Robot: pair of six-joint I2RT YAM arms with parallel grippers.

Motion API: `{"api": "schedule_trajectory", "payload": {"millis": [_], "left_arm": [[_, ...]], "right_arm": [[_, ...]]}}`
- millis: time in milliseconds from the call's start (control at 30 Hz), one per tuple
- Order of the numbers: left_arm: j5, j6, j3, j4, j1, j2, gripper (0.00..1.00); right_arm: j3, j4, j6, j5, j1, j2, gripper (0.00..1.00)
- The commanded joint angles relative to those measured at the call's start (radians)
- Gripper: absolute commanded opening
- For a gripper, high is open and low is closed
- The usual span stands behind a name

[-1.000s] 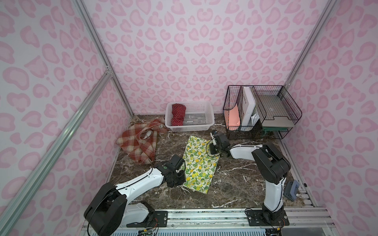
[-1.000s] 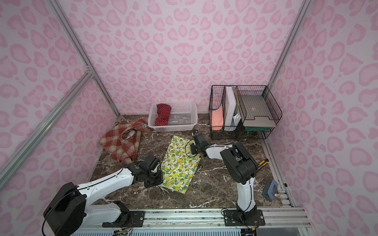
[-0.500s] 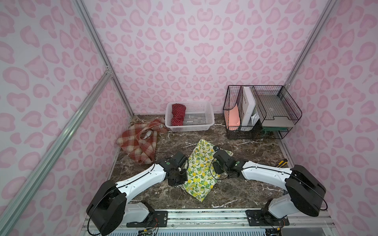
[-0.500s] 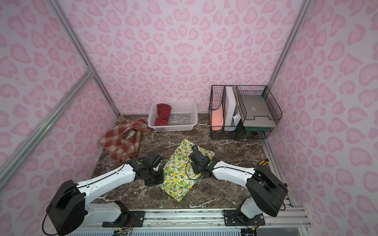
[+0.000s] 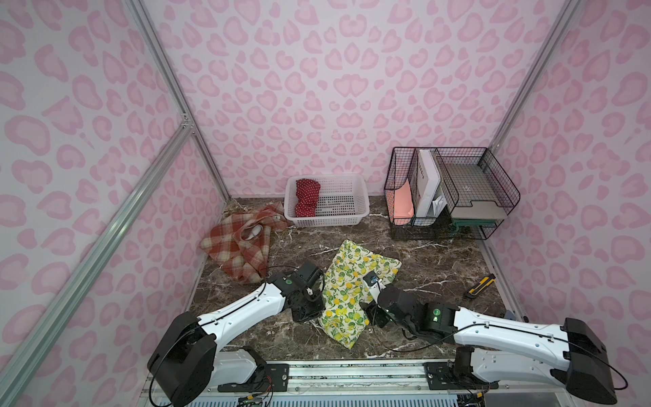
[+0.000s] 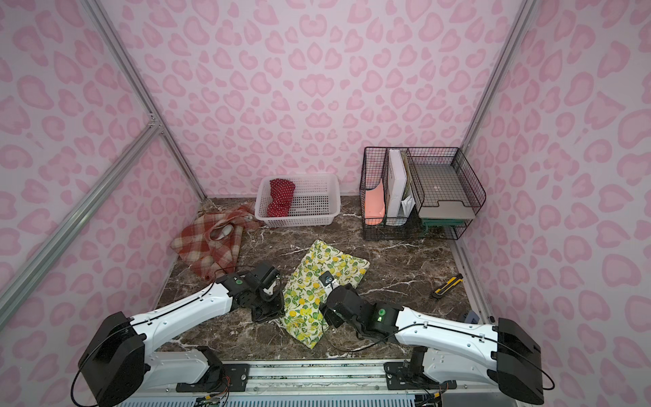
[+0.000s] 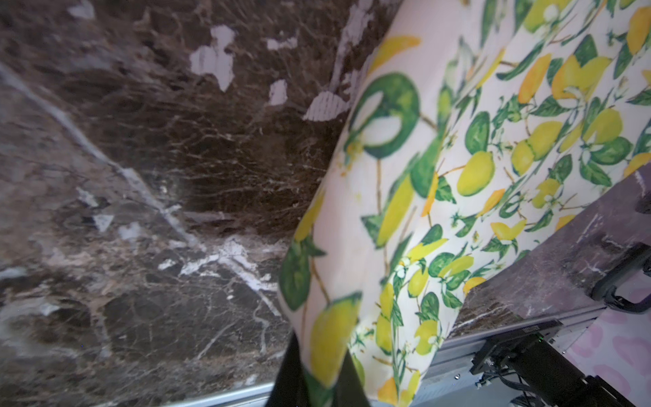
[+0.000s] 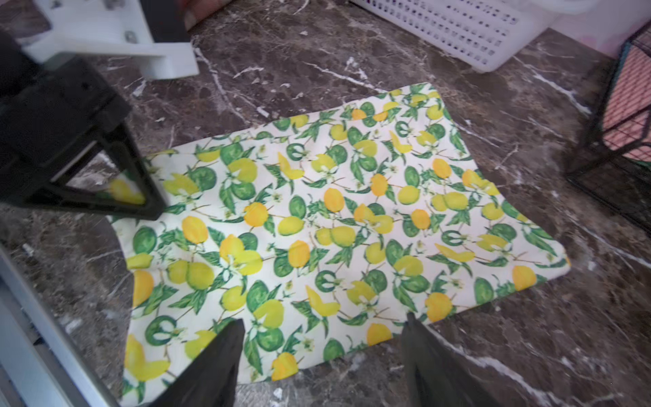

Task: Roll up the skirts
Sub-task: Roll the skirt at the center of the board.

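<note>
The lemon-print skirt (image 5: 355, 285) (image 6: 324, 278) lies spread on the marble between my two arms. My left gripper (image 7: 317, 384) (image 5: 310, 312) is shut on its left edge, with cloth pinched between the black fingers. My right gripper (image 8: 324, 319) (image 5: 371, 312) hangs open just over the skirt's near right edge, with nothing between its fingers (image 8: 218, 352). The plaid skirt (image 5: 239, 246) lies crumpled at the back left. The red polka-dot skirt (image 5: 307, 197) lies bunched in the white basket (image 5: 352, 220).
A black wire rack (image 5: 451, 190) with folders stands at the back right. A yellow and black utility knife (image 5: 481, 285) lies near the right wall. An aluminium rail (image 5: 352, 366) runs along the front edge.
My right arm swung back from the skirt's far end toward the front, drew that end nearer, and its jaws opened and let go. The left gripper kept its hold.
</note>
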Motion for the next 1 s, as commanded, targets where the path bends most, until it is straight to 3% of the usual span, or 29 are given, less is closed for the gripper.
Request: {"api": "schedule_trajectory", "payload": {"millis": [0,67,200,433,700,967], "left_arm": [[0.027,-0.064,0.0,0.029,0.001,-0.008,0.0],[0.034,-0.089,-0.002,0.039,0.001,-0.011,0.0],[0.049,-0.113,0.006,0.049,0.001,0.003,0.0],[0.053,-0.128,0.019,0.043,0.001,0.003,0.0],[0.032,-0.137,0.006,0.03,0.002,-0.024,0.0],[0.022,-0.171,-0.005,0.038,0.002,-0.059,0.0]], "right_arm": [[-0.012,0.108,-0.03,0.061,0.107,0.029,0.87],[-0.025,0.177,-0.05,0.07,0.169,0.054,0.95],[-0.017,0.265,-0.105,0.102,0.244,0.14,0.99],[-0.006,0.369,-0.172,0.117,0.247,0.271,0.99],[0.015,0.473,-0.182,-0.006,0.219,0.402,0.99],[0.053,0.474,-0.123,0.067,0.234,0.491,0.99]]}}
